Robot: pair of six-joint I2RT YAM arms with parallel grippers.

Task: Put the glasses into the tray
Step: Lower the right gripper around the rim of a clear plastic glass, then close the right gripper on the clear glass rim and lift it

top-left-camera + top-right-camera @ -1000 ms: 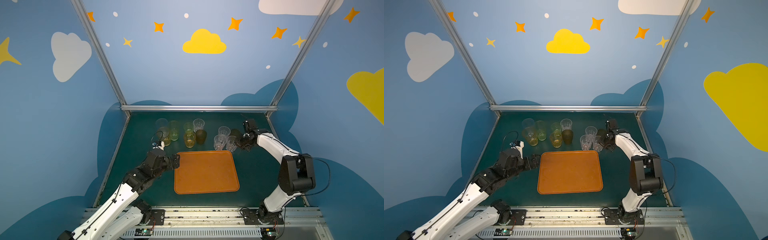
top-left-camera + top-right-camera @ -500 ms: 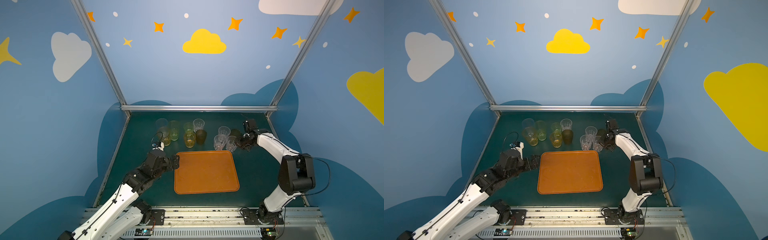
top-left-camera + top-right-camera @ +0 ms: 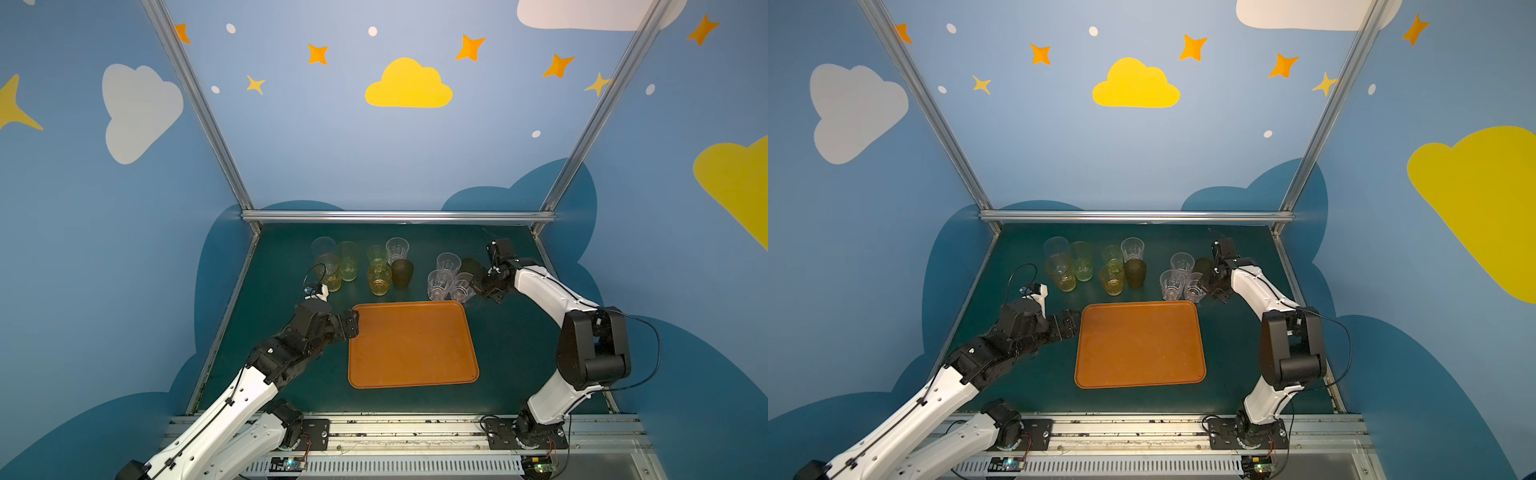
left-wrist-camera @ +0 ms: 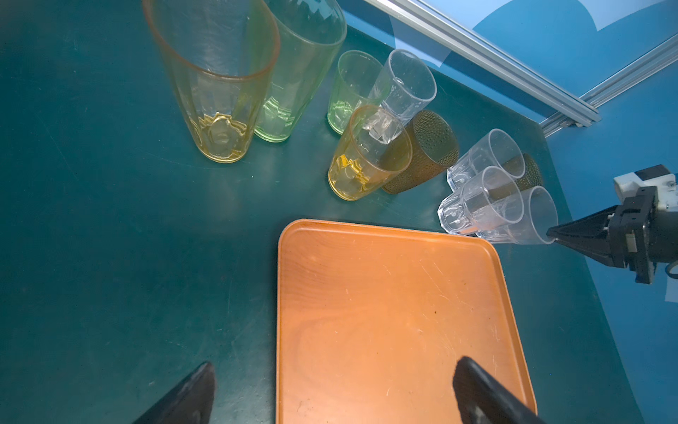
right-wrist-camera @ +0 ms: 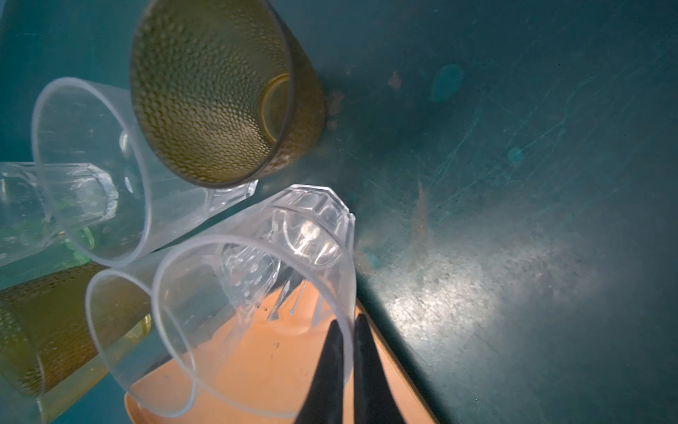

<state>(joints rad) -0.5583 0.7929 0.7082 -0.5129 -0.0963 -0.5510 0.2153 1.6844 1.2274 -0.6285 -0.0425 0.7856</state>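
Nearest the robot's base, the tray (image 3: 411,345) lies flat on the green table (image 3: 291,382) with no glass in it yet. Its orange-brown floor is scuffed and its low rim is rounded at the corners. At its far-left corner the left gripper (image 3: 353,324) hovers with jaws spread wide and nothing between them, probably waiting to reach the tinted glasses beyond. Just past the tray's far-right corner the right gripper (image 5: 346,330) is closed on the wall of a clear tumbler (image 5: 257,323), one finger inside the mouth and one outside. That rim pinch suits a glass crowded by neighbours; whether it has left the table I cannot tell. The tumbler is colourless, with a faceted base. Two similar clear ones (image 3: 439,284) and a dimpled smoky-brown glass (image 5: 205,91) press close around it. Farther left stand a short amber glass (image 3: 379,279), a second brown one (image 3: 402,273), and tall yellow (image 3: 328,272) and green (image 3: 347,261) tumblers, all upright.
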